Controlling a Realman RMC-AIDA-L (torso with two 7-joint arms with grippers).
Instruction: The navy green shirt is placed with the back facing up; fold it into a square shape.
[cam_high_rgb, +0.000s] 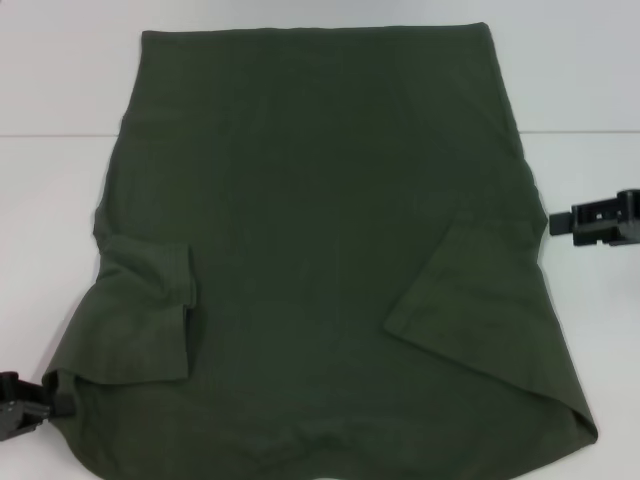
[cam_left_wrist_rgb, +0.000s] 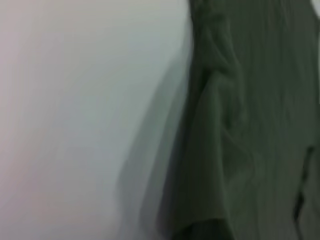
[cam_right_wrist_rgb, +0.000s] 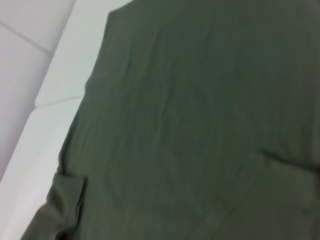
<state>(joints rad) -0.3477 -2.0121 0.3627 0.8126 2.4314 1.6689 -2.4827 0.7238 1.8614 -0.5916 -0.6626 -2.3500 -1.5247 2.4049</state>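
Observation:
The navy green shirt (cam_high_rgb: 320, 230) lies flat on the white table and fills most of the head view. Both short sleeves are folded inward onto the body, one at the left (cam_high_rgb: 150, 300) and one at the right (cam_high_rgb: 470, 290). My left gripper (cam_high_rgb: 22, 405) sits low at the shirt's near left corner, touching or almost touching the fabric edge. My right gripper (cam_high_rgb: 598, 222) hovers just off the shirt's right edge at mid height. The left wrist view shows a rumpled shirt edge (cam_left_wrist_rgb: 235, 130) beside bare table. In the right wrist view, shirt fabric (cam_right_wrist_rgb: 190, 125) fills most of the picture.
The white table (cam_high_rgb: 50, 200) shows bare strips to the left and right of the shirt. A seam line (cam_high_rgb: 55, 135) crosses the surface near the far end, with more white surface beyond it. The shirt's near edge runs out of view.

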